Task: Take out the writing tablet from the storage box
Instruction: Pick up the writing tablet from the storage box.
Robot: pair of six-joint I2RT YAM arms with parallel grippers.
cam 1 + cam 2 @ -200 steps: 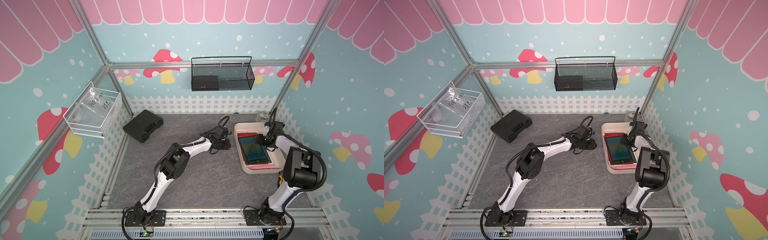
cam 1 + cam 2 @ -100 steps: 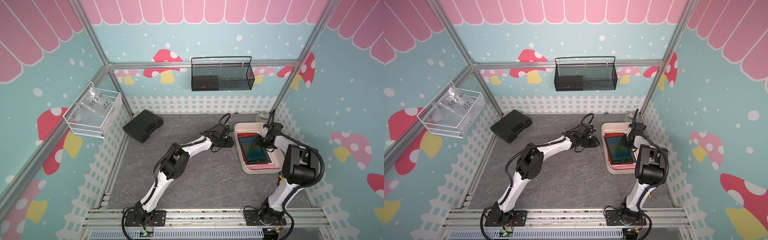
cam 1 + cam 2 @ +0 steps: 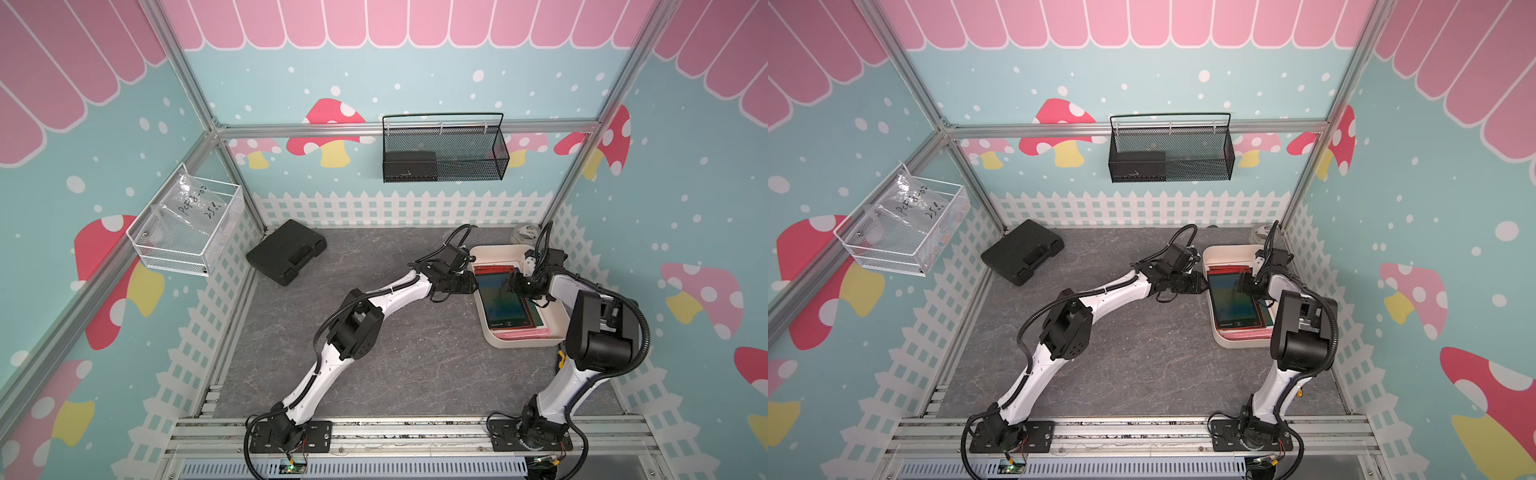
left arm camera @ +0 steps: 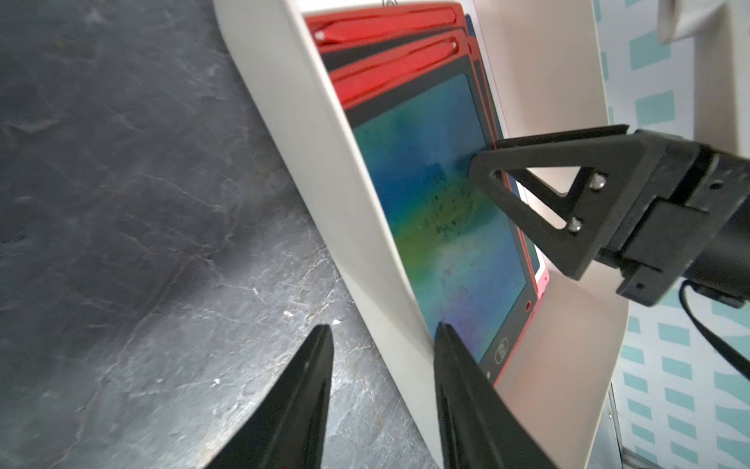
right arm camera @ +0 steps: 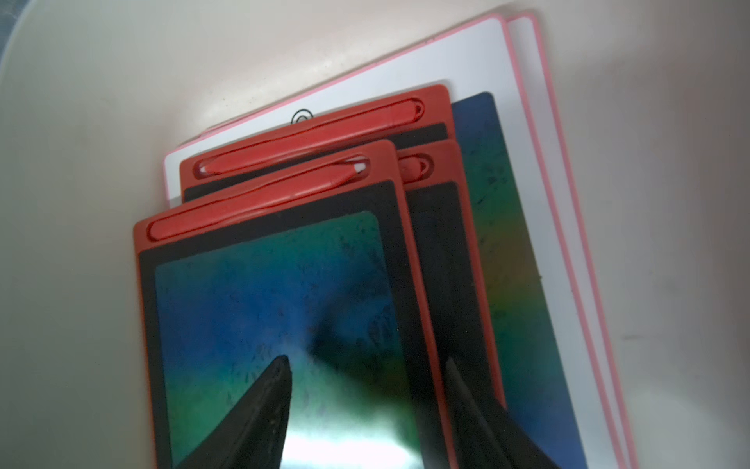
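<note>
Right wrist view looks down into the storage box, where the writing tablet, red-framed with a blue-green screen, lies on top of a stack. Under it are two more red tablets, and at the bottom two larger white boards with pink edges. The right tool is open and holds nothing: one fingertip is on the top tablet's screen, and the other stands past its long edge, over the tablet below. From the left wrist view, the left tool is partly open and empty, astride the box's near wall, with one finger over the table and the other inside, beside the tablet's lower corner. In both top views the box sits by the right wall near the back, and a black case lies well apart at the left
</note>
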